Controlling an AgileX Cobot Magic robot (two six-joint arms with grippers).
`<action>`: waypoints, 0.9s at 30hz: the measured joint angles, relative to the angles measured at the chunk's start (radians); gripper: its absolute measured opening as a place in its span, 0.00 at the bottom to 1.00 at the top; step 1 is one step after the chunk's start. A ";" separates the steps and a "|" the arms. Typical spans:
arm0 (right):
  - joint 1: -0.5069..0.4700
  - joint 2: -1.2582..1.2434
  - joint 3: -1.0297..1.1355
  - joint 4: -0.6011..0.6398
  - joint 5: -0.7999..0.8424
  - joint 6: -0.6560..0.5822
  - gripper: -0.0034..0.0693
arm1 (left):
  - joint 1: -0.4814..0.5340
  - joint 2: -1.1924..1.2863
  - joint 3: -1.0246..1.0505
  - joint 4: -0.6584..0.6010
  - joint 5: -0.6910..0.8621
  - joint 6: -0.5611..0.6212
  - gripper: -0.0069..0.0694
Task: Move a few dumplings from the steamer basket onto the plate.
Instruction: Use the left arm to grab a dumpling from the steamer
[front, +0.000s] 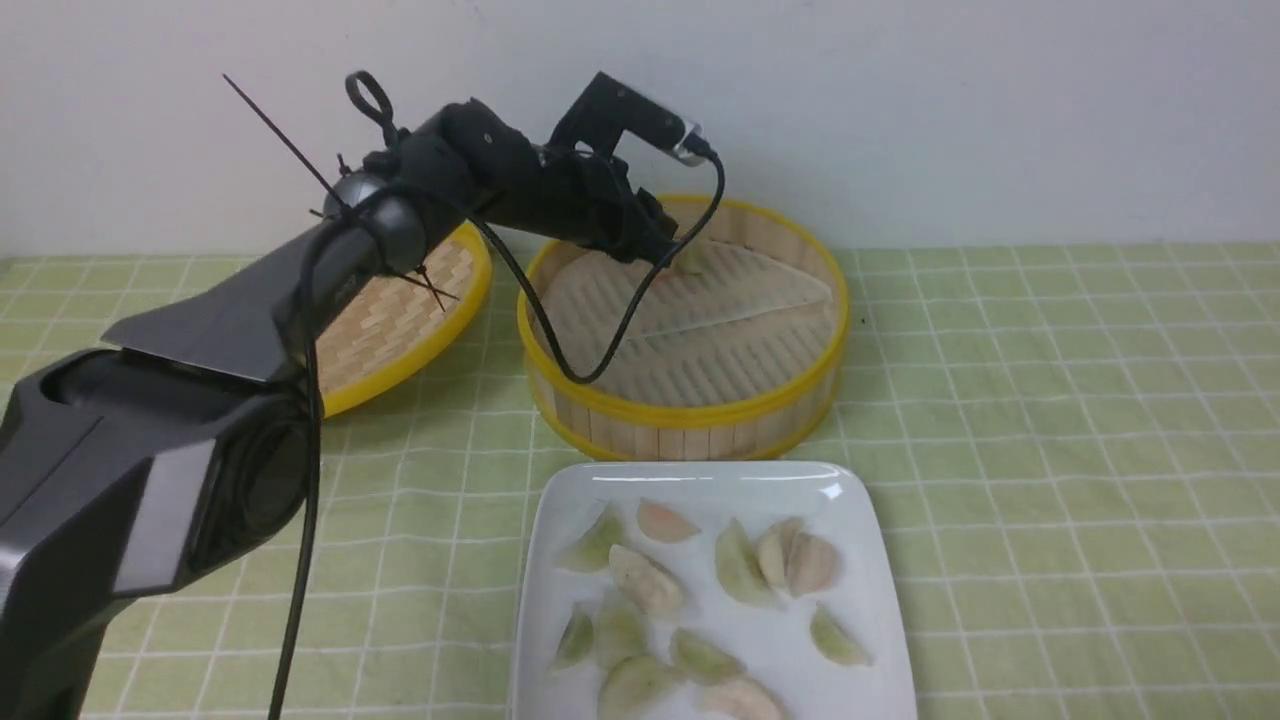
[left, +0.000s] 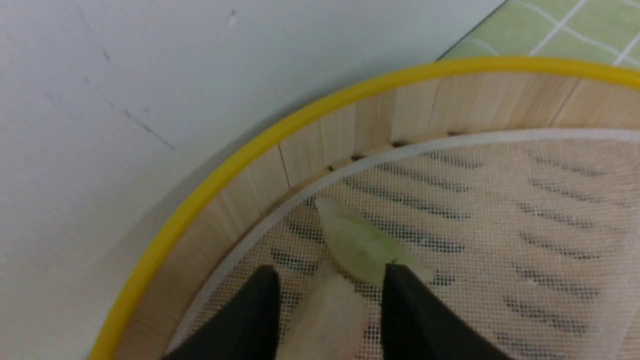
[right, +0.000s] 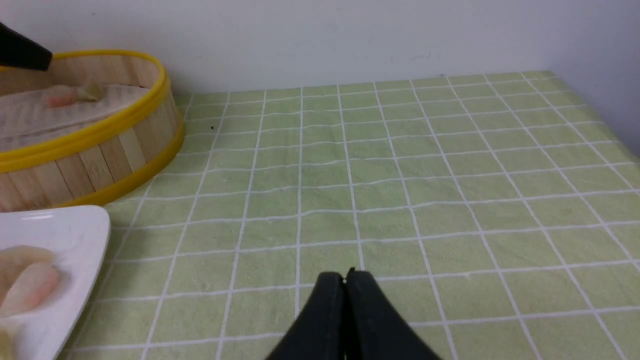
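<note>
The steamer basket (front: 690, 410) stands behind the white plate (front: 860, 540), which holds several dumplings (front: 645, 578). My left gripper (front: 668, 258) reaches down into the basket's far side. In the left wrist view it (left: 330, 271) is open, its fingers straddling a pinkish dumpling (left: 327, 315) on the mesh liner with a gap on each side. A pale green dumpling (left: 360, 245) lies just past it, against one fingertip. The right wrist view also shows both dumplings (right: 75, 95) in the basket (right: 90, 135). My right gripper (right: 345, 275) is shut and empty above the tablecloth, right of the plate (right: 75, 225).
The basket's flat woven lid (front: 400, 320) lies left of it, partly behind my left arm. A black cable (front: 620, 330) from the left wrist hangs over the basket's inside. The wall stands close behind the basket. Green checked cloth (right: 400, 165) covers the table.
</note>
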 joint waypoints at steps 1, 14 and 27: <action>0.000 0.000 0.000 0.000 0.000 0.000 0.03 | 0.000 0.010 0.000 0.001 -0.007 0.000 0.53; 0.000 0.000 0.000 0.000 0.000 0.000 0.03 | -0.002 0.073 -0.004 -0.004 -0.075 0.003 0.58; 0.000 0.000 0.000 0.000 0.000 0.000 0.03 | -0.002 -0.095 -0.005 0.182 0.133 -0.076 0.33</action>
